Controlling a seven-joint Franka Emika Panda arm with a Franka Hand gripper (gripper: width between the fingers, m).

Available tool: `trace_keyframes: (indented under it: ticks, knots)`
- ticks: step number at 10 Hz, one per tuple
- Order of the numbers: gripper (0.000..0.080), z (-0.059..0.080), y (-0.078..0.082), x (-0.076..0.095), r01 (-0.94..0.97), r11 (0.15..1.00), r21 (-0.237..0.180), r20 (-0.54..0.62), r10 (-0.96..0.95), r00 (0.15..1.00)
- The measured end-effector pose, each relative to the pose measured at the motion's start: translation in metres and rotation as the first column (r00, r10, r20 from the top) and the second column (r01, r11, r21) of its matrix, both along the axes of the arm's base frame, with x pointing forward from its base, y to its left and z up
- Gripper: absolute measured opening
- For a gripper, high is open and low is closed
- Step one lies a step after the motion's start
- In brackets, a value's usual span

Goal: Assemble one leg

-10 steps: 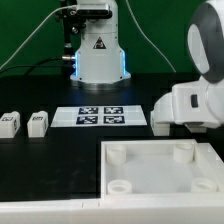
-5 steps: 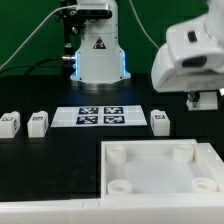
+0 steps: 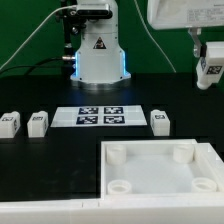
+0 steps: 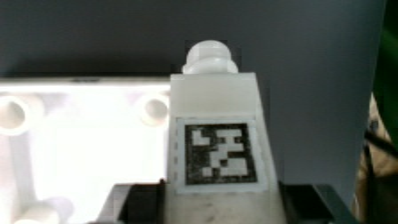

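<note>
A Franka arm's gripper hangs high at the exterior view's upper right, well above the black tabletop. It is clamped on one leg, a small white stubby block held in the air with its tagged face toward the camera. In the wrist view the same leg fills the middle of the picture. The dark gripper grips its near end, a rounded peg sits at its far end, and a square black-and-white tag is on its face. Behind it, blurred, is the white panel. In the exterior view the large white panel lies flat at the lower right, and its round corner sockets all look empty. Three loose legs rest on the tabletop: one loose leg at the exterior view's left edge, another just beside it, and a third at the right end of the marker board. Judged from this, the pick-up is done. The carry to the panel, the lining up of the peg over a socket and the seating or twisting in are all left, and no leg is fitted yet. The tags on the legs and the marker board are coded patterns, not letters. The robot base at the back carries a triangular warning sign. Any small print there is too small to read.
</note>
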State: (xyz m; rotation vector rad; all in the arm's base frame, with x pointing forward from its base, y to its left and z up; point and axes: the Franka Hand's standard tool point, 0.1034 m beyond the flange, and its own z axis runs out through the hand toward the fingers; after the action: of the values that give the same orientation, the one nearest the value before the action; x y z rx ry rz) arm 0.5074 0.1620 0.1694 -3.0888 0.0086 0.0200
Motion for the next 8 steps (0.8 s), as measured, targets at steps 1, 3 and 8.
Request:
trace_keyframes:
  ticks: [1,3,8]
  knots:
    - [0.0293,-0.003,0.0,-0.002,0.004,1.0,0.009,0.081,-0.005,0.997]
    - [0.0293,-0.001,0.009,0.0,0.003,0.999,0.052,0.272,-0.017,0.962]
    - [0.0293,0.022,-0.049,0.085,-0.129,0.992,-0.008,0.335,0.125,0.934]
